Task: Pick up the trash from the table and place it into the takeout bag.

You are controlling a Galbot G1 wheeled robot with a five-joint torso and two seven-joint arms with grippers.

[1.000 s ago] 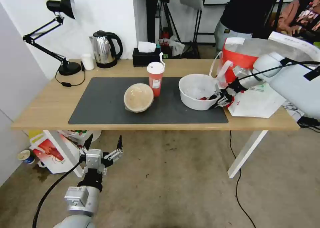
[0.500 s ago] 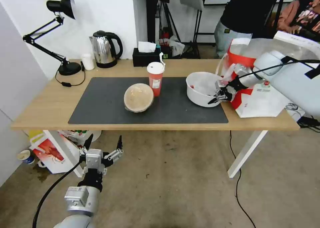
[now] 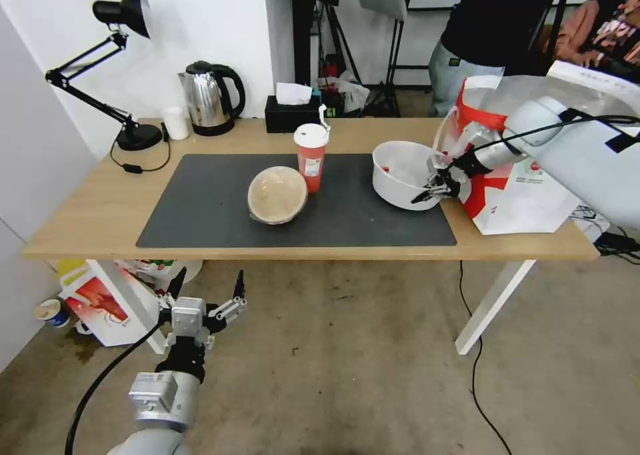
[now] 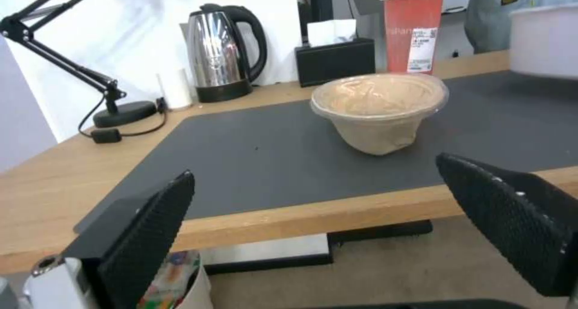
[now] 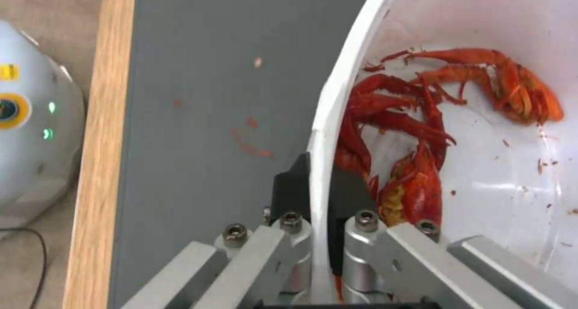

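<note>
White plastic bowl (image 3: 402,173): thin-walled and judged light and somewhat flexible; red crayfish scraps (image 5: 421,133) lie loose inside and could be spilled if it is tipped far. It is seen raised and tilted at the right end of the dark mat (image 3: 200,202), just beside the takeout bag (image 3: 513,175).
Hold point: the rim is judged the sensible place, since the smooth wall is likely slippery.
Right gripper (image 3: 435,190): clamped on the bowl's rim at the side nearest the bag, one finger (image 5: 292,187) outside the wall and one inside.
Left gripper (image 3: 203,302): held low in front of the table (image 3: 80,222), fingers spread wide, nothing touched.
Red drink cup (image 3: 311,156): upright on the mat, judged top-heavy.
Tan domed bowl (image 3: 277,194): on the mat just beside the cup, judged light and stiff.
</note>
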